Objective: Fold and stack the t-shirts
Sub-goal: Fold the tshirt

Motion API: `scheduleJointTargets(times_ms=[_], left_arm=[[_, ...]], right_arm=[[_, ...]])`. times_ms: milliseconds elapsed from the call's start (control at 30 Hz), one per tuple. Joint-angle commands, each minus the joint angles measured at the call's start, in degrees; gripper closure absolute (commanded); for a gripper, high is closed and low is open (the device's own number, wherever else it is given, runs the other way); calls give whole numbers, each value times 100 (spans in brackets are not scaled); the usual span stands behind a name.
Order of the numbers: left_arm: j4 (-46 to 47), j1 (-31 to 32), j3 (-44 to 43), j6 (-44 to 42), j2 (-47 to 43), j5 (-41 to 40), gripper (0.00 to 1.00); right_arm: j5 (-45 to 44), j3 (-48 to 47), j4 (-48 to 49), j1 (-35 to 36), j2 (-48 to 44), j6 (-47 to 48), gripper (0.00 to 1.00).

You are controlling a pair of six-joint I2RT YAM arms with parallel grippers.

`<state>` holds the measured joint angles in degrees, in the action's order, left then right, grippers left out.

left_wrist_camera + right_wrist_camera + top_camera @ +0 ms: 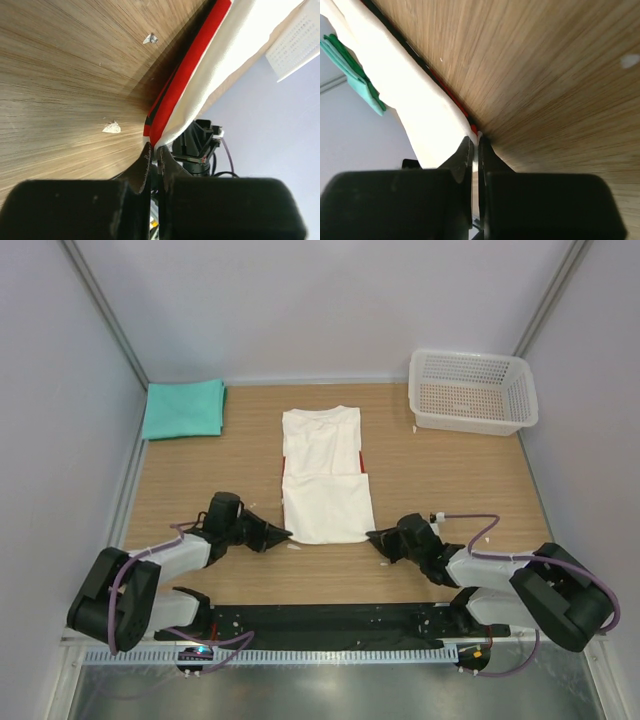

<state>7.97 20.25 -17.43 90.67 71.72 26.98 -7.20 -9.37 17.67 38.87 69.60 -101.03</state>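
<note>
So the white shirt (322, 475) is lying flat in the middle of the table (450, 480), folded into a tall rectangle with a crease running across about halfway down. A thin strip of its red print peeks out along the right edge. Both arms are down low at the near end of it. The left hand (283, 534) is clenched on the near left corner, and in its wrist view you can see the red and white edge of the cloth running right into the closed fingertips. The right hand (373, 536) is at the near right corner, also clamped tight, with the white cloth and a sliver of red meeting its tips, so it looks like it's pinching that corner too. The teal shirt (183, 408) sits folded up by itself in the far left corner, well apart from the white one. The white mesh basket (465, 423) is in the far right corner. A couple of tiny white scraps (111, 128) are on the wood near the left hand.
</note>
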Motion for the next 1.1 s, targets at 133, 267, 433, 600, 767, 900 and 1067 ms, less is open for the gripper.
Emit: scheduleJointTargets(times_ms=[133,267,433,600,767,900,1067], left_arm=[[-779,-127,-50,-761,-360,-88,100],[-1435,-162,-111,-1077,-650,-202,100],[-2053,-171,-384,-1570,-914,-369,100],[-2220,-171,-331,-1579,-1073,-317,100],[-2808,-171,-340,-1833,-1528,-238,100],[-3572,-170,-454,-2053,-2143,-88,100],[-4557,-170,-235,-1993,-3224,307,100]], right_arm=[[78,-486,-1888,-143,-288,1831,99],[324,-961,-2557,-248,-430,2833,99],[641,-1269,-2612,-283,-360,3581,99],[1229,-1480,-2575,-415,-61,3836,99],[1476,-1744,-3067,-407,-131,4249,99],[1906,-1674,-3498,-381,-604,4355,99],[2363,-1613,-4253,-82,-1220,4426,99]])
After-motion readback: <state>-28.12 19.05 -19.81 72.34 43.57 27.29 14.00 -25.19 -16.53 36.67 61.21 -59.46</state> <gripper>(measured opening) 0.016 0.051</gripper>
